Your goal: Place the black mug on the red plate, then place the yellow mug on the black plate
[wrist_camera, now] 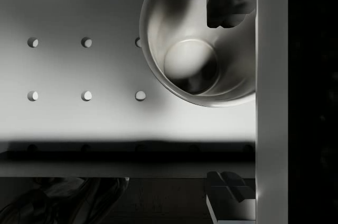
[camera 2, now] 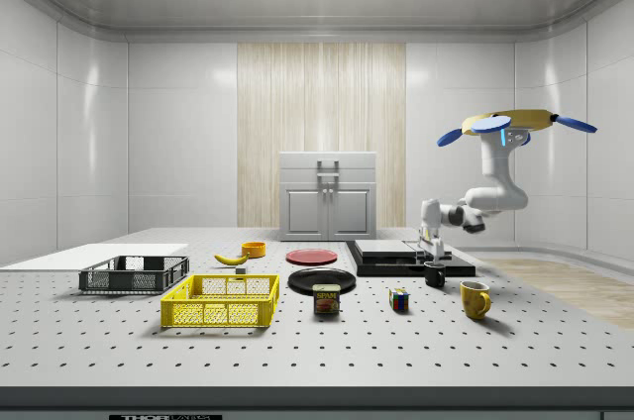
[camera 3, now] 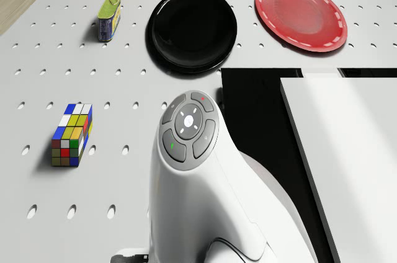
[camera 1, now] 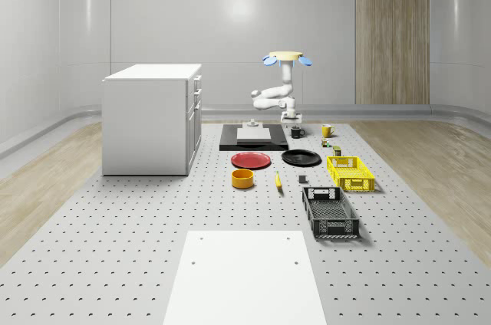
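Table (camera 1: 115, 225) carries everything. Going from the whole-scene view's left: a cabinet (camera 1: 152, 118) stands near the left edge, an orange bowl (camera 1: 242, 178) and the red plate (camera 1: 251, 159) lie mid-table, then a banana (camera 1: 278, 181), the black plate (camera 1: 301, 157), and toward the right edge a black crate (camera 1: 330, 211) and a yellow crate (camera 1: 350, 172). Behind the plates sits a black slab (camera 1: 229, 141) with a white block (camera 1: 257, 134) on it. The black mug (camera 1: 297, 132) stands just beside the slab's right side, and the yellow mug (camera 1: 326, 130) stands further right, apart from it. The drone (camera 1: 286, 57) hovers over the table's far edge, arm bent down. The gripper (camera 2: 431, 245) hangs just above the black mug, one finger (wrist_camera: 228, 5) inside its rim, the other (wrist_camera: 229, 195) outside, spread and not gripping.
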Robot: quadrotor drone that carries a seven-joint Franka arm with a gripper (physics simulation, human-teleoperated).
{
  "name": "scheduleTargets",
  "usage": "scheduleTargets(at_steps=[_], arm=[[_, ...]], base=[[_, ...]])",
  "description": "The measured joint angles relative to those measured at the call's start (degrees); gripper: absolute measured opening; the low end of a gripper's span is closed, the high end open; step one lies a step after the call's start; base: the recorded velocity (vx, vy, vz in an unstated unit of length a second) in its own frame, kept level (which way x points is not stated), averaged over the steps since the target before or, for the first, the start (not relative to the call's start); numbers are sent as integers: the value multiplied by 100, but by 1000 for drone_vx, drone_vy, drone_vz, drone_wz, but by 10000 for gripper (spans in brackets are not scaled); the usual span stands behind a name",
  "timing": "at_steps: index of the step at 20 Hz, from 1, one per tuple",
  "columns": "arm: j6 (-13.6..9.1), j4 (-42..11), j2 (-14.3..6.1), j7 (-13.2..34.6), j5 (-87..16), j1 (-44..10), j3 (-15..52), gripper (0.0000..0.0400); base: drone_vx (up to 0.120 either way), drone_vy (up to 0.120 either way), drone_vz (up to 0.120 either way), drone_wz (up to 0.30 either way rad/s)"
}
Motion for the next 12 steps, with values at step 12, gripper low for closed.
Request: scheduleTargets(at_steps=[12], arm=[[219,79,-185,52,6,-112,-40,400]], base=[[0,0,0,0]])
